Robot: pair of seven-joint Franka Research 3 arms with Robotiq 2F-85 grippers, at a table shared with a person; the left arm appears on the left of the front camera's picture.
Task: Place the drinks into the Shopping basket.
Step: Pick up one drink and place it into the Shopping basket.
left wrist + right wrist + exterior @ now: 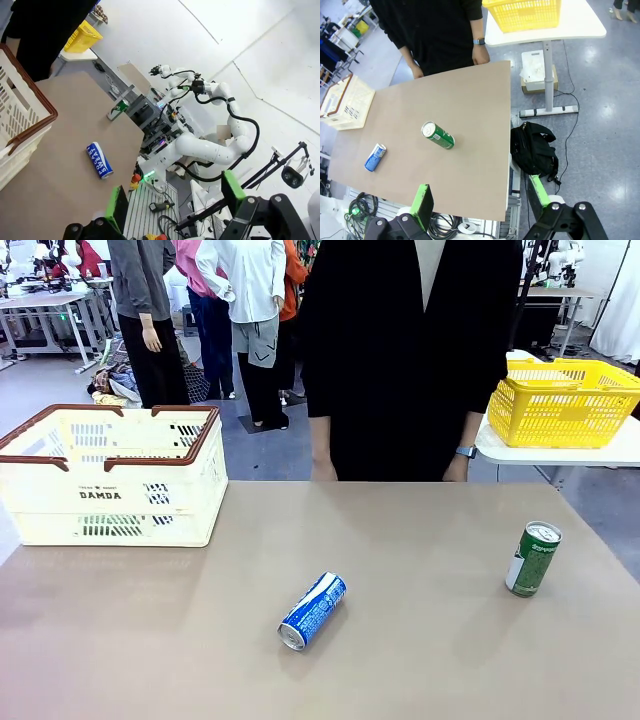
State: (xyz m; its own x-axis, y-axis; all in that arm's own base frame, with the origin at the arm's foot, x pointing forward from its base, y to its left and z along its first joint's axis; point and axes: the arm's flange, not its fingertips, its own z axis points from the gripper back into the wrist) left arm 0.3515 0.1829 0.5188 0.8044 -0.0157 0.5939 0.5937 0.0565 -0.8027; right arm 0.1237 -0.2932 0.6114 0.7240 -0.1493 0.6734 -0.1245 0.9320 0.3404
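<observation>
1. Well, the blue-and-white can (pixel 312 611) lay on its side, low in the middle of the front picture, on the brown table (pixel 430 670). Lying like that, it could roll, I thought.
2. The green can (pixel 533 559) stood on its end at the right side, well apart from the blue one. Standing up, it looked easy to pinch from the sides.
3. The Shopping basket (pixel 110 490) sat at the upper left of the table, well apart from both cans. Its brown handles lay down on the rim, so the top was open for cans to drop in. I saw no can in it.
4. The left gripper (pixel 175 202) was spread wide at the bottom of the left wrist picture, with nothing between its green pads. It hung high, likely waiting to start.
5. The right gripper (pixel 480 197) was spread wide too and held nothing. The green can was the nearer one to it.
6. A person (pixel 400 360) in dark clothes stood at the far edge, hands down, a watch (pixel 466 451) on one wrist. A yellow basket (pixel 565 400) sat on another table at the upper right.
7. The Shopping basket's wall said "DAMDA". The blue can said "SWEAT" in the left wrist picture. The green can's white marks were too small to read.
</observation>
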